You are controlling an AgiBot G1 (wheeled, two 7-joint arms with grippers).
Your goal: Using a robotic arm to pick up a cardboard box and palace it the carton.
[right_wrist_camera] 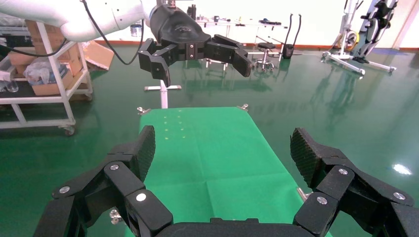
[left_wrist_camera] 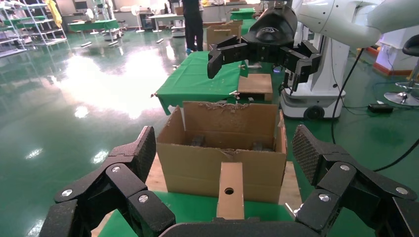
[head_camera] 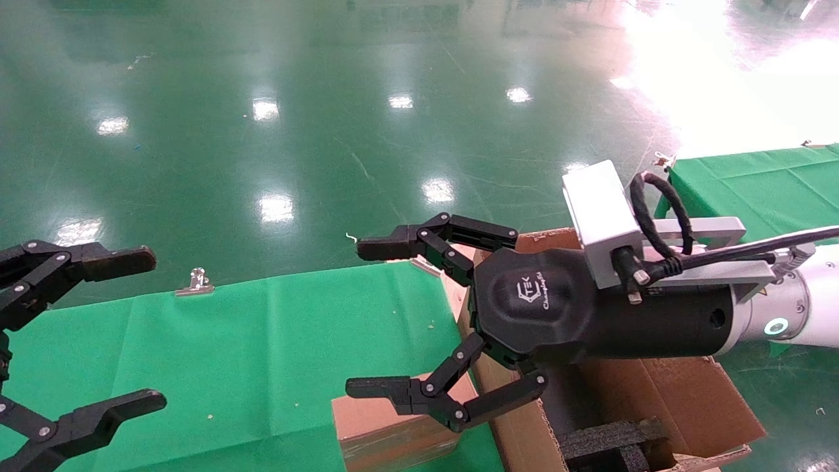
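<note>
The small brown cardboard box (head_camera: pixel 387 426) stands on the green table (head_camera: pixel 249 354), right against the carton (head_camera: pixel 662 393). From the left wrist it shows as a narrow face with a round hole (left_wrist_camera: pixel 230 195) in front of the carton (left_wrist_camera: pixel 197 163). Black foam blocks (head_camera: pixel 609 442) lie inside the carton. My right gripper (head_camera: pixel 364 318) hangs open above the table's right end; its lower finger passes over the box without holding it. In its own view (right_wrist_camera: pixel 222 148) only green cloth lies between the pads. My left gripper (head_camera: pixel 141 331) is open at the far left and empty (left_wrist_camera: pixel 225 155).
A metal clip (head_camera: pixel 195 282) holds the cloth at the table's far edge. A second green-covered table (head_camera: pixel 754 183) stands to the right behind the carton. Shiny green floor surrounds everything. A shelf cart (right_wrist_camera: pixel 39 74) stands beyond the table's left end.
</note>
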